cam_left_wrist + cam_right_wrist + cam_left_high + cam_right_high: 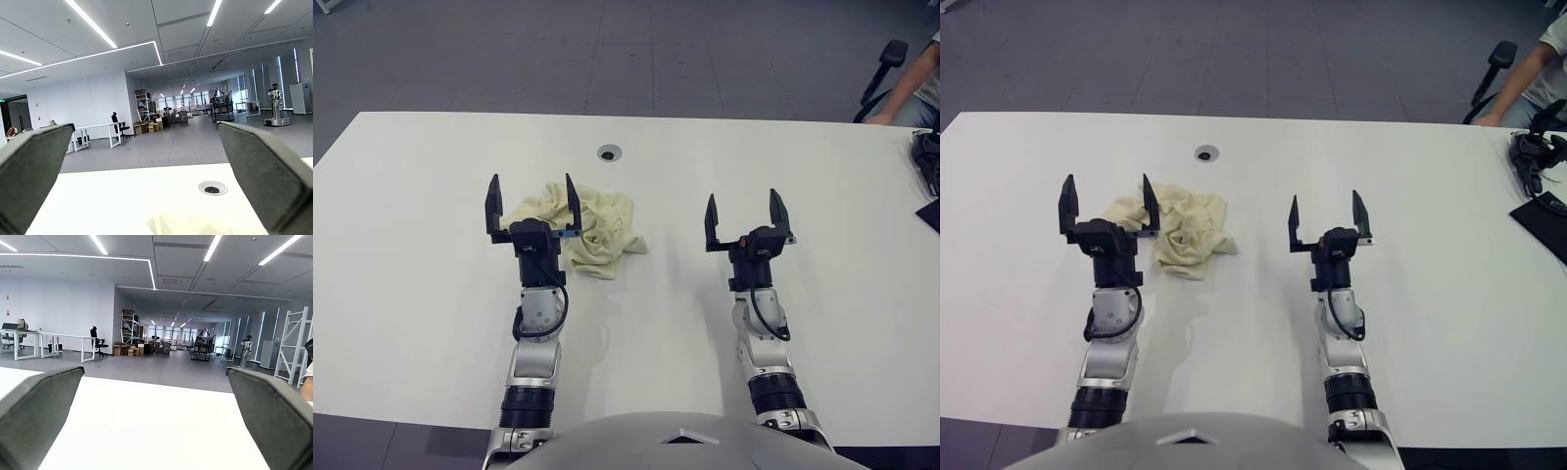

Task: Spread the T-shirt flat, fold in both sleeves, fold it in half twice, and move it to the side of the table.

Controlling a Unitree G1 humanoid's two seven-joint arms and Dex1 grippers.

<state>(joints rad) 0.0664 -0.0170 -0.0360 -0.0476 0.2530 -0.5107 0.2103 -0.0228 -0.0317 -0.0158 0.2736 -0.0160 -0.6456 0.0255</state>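
Left gripper (531, 183) just before crumpled T-shirt (603, 231)

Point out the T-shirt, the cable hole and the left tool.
T-shirt (603, 231): left eye view, crumpled middle.
cable hole (609, 152): left eye view, its centre.
left tool (531, 186): left eye view, midway between fingertips.

Grey floor (607, 49); white wall (58, 303); ceiling light strips (93, 23); shelving (129, 328), office chair (97, 340) beyond.

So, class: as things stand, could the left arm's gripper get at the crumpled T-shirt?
Probably yes. The left gripper sits with fingers open close by the crumpled T-shirt, and nothing on the white table lies between them.
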